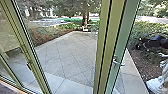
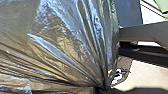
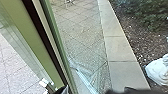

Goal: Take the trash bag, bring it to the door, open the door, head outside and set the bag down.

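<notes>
Trash bag (image 2: 62, 47) looks soft, slippery — best held at its gathered neck (image 2: 103, 79), where the left gripper (image 2: 101, 89) seems clamped; right gripper, can't tell. Door handle (image 1: 119, 64) — head view, right of centre.

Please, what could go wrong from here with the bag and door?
The trash bag is drawn into tight folds; its plastic might tear there. The green door frame looms large in the right wrist view, so that arm could bump it. The handle juts out and might snag the bag.
</notes>
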Controlling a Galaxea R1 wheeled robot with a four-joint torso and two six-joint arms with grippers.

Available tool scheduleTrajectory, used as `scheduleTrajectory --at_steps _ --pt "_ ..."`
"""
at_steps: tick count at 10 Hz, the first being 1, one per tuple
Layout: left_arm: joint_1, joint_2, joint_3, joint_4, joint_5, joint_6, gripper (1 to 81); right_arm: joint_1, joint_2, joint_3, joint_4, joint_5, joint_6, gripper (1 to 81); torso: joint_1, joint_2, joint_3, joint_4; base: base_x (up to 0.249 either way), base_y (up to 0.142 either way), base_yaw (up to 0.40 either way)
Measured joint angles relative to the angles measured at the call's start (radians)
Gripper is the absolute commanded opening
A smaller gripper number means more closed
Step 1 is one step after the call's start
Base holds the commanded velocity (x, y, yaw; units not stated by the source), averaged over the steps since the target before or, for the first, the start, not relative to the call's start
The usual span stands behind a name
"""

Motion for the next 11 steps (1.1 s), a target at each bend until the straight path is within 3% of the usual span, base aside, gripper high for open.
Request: scheduleTrajectory --at_steps 7,11 --pt "0.0 0.0 0.0 0.0 0.0 0.0 1.0 0.011 -0.075 -0.007 -0.104 -0.004 -0.061 81.1 0.0 0.0 0.0 0.0 0.0 0.0 0.0" --pt "0.0 0.0 0.0 0.0 0.004 0.0 1.0 0.009 -0.1 -0.011 -0.119 -0.006 -0.073 81.1 0.0 0.0 0.017 0.0 0.0 0.0 0.0"
